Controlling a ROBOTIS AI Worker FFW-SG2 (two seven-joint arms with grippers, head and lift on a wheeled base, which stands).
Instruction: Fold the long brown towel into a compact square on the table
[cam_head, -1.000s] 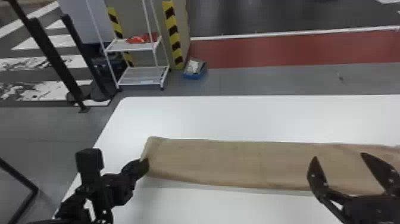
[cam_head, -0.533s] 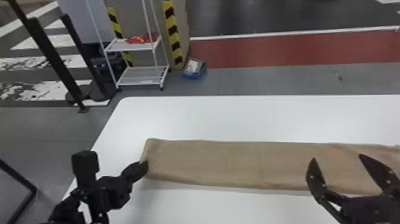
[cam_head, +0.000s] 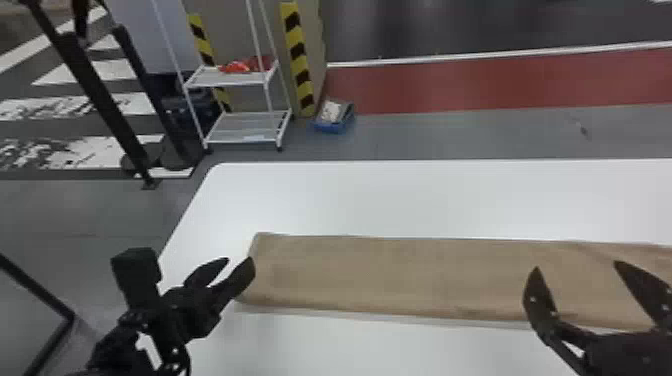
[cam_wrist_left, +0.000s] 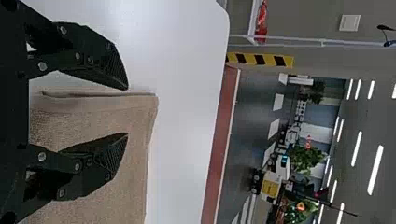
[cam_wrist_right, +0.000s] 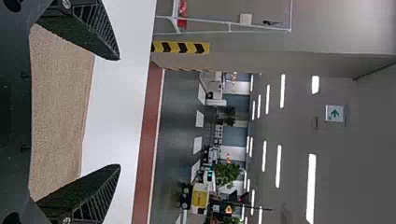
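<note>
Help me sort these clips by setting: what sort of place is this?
Probably an indoor industrial hall or robotics workshop: long ceiling lights, a yellow-and-black striped guard by a white wheeled rack, and a red floor strip suggest it.

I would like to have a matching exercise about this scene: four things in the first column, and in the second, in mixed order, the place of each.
1. Brown towel
2. Left pincer
3. Right pincer
4. Blue box

A. Open, over the right part of the towel
B. On the floor, beside the white rack
C. Stretched out along the white table
D. Open, at the towel's left end

Right pairs: 1-C, 2-D, 3-A, 4-B
</note>
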